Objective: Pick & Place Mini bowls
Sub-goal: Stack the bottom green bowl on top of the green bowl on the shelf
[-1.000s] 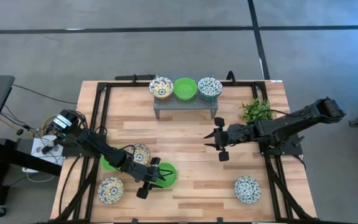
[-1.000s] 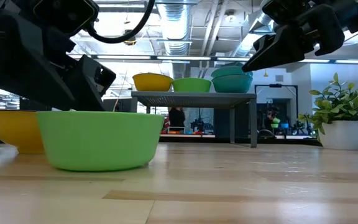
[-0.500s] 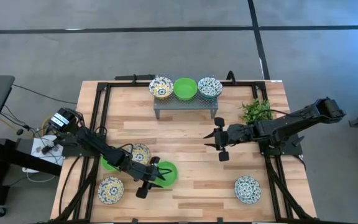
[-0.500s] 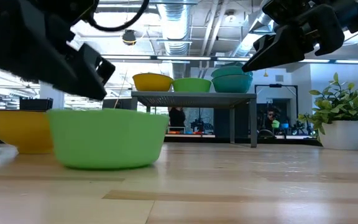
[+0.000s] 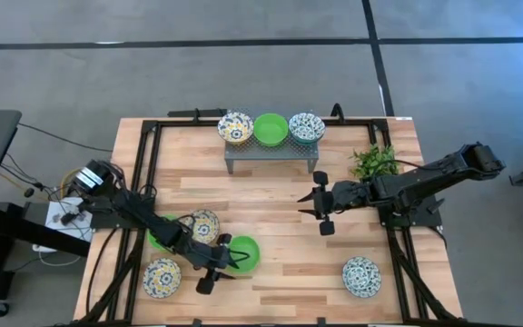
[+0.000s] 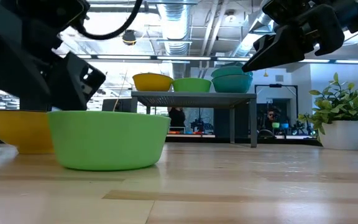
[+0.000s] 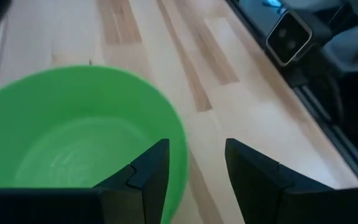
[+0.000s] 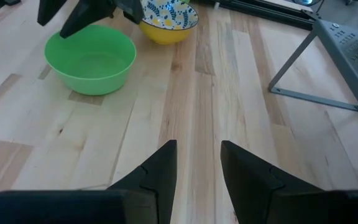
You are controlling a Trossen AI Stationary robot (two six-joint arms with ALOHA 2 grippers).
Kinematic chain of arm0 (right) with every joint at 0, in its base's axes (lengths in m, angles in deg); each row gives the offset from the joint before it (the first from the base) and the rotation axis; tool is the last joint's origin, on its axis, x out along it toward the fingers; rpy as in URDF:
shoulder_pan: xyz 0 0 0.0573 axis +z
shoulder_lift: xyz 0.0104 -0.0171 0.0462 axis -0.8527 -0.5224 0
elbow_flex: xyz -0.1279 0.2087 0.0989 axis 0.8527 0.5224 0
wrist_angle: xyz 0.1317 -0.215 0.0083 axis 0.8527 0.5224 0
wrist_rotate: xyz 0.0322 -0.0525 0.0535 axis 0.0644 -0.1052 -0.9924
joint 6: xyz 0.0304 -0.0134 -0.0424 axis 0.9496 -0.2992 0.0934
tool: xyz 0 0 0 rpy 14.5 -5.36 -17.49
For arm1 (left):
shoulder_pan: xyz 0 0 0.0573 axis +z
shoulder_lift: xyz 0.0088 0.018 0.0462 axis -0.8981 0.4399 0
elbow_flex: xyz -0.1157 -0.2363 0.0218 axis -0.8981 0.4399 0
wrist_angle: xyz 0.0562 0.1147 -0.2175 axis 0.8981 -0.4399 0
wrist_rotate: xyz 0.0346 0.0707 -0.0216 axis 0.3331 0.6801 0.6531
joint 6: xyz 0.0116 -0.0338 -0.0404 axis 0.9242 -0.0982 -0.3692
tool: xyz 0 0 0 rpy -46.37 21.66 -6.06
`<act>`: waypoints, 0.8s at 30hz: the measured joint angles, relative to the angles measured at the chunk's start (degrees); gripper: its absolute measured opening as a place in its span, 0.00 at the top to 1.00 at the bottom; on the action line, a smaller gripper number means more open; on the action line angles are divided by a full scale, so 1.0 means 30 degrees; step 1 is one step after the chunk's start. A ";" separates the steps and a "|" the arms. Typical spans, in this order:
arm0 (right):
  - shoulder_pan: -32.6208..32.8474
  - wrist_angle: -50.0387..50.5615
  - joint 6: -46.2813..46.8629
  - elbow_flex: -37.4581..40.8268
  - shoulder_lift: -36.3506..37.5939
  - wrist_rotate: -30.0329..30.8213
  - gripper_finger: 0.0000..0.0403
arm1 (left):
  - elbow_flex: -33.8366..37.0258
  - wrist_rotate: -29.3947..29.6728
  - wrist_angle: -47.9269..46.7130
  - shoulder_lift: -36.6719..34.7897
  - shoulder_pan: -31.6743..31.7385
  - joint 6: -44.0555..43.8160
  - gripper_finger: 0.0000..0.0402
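A plain green mini bowl (image 5: pixel 244 252) stands on its base on the table, near the front and left of the middle. My left gripper (image 7: pixel 194 163) is open and straddles this bowl's rim. My right gripper (image 5: pixel 320 211) hangs open above the middle of the table, right of centre, with nothing between its fingers (image 8: pixel 197 174). Four mini bowls sit on the grey rack (image 5: pixel 271 156) at the far edge: a yellow-patterned one (image 5: pixel 235 128), a green one (image 5: pixel 271 129) and a stack of two blue-patterned ones (image 5: pixel 306 127). My left gripper has one finger (image 7: pixel 151 171) inside the green bowl, close against the wall at the rim's near-left part (image 7: pixel 180 144). The other finger (image 7: pixel 253 171) stands outside over the table. The fingers slant down from the table's left. The bowl rests on the table.
More bowls stand at the near left: a patterned one (image 5: pixel 205 223), a green one (image 5: pixel 159 239) half under the left arm, and a patterned one (image 5: pixel 162 277). Another patterned bowl (image 5: pixel 361 276) sits near right. A small plant (image 5: pixel 375 162) stands at the far right.
The green bowl at my left gripper has slid a little toward the table's right, staying upright on its base. My right gripper has kept still.
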 joint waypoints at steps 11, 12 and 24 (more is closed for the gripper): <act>0.0000 0.0000 0.0007 0.0000 0.0000 0.0000 0.70 | 0.0000 0.0248 0.0029 0.0536 0.0558 0.0207 0.74; 0.0000 0.0000 0.0007 0.0000 0.0000 0.0000 0.70 | 0.0000 0.0245 0.0031 0.0536 0.0608 0.0140 0.77; -0.0015 0.0000 0.0005 0.0000 0.0000 0.0000 0.70 | 0.0000 0.0357 0.0246 0.0094 0.0662 0.0226 0.97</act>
